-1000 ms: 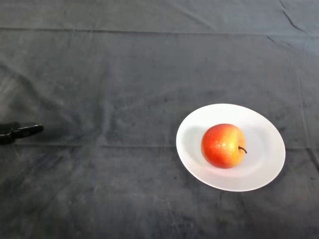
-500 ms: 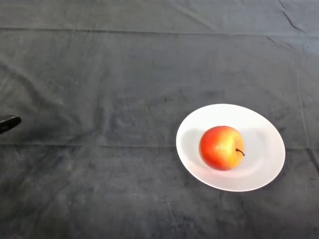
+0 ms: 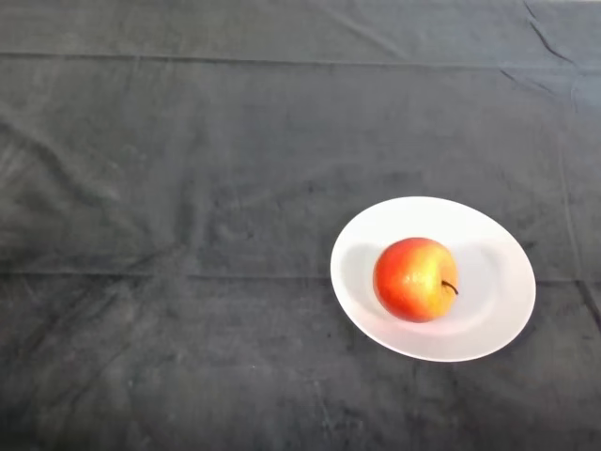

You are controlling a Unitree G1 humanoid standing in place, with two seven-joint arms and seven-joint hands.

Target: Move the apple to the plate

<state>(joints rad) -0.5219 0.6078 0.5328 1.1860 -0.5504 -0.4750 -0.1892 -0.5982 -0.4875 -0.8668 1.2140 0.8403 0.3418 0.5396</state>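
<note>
Since the apple [image 3: 414, 279] is already sitting on the white plate [image 3: 488, 324], I'd call this one pretty much done. It rests a bit left of the plate's middle, lying on its side-ish with the stem poking out toward the right edge of the view, red on the left cheek and fading to yellow near the stem. The plate is on the right half of the desk [image 3: 188, 188], which is covered in a dark, slightly wrinkled cloth, and nothing else is on it as far as I can see. No part of the robot shows anywhere in the head view, so I honestly can't tell what the robot hand is doing, spread or pressed together or whatever; it's just not there to judge. Same goes for the relation that would normally matter, which way the apple lies from the robot hand: no way to read it off this view. Best I can say is that the left arm would come in from the lower left, so the apple and plate would sit off to its right and a bit further out. My guess is no further move is needed, since the fruit looks settled well inside the rim and not about to roll off.
</note>
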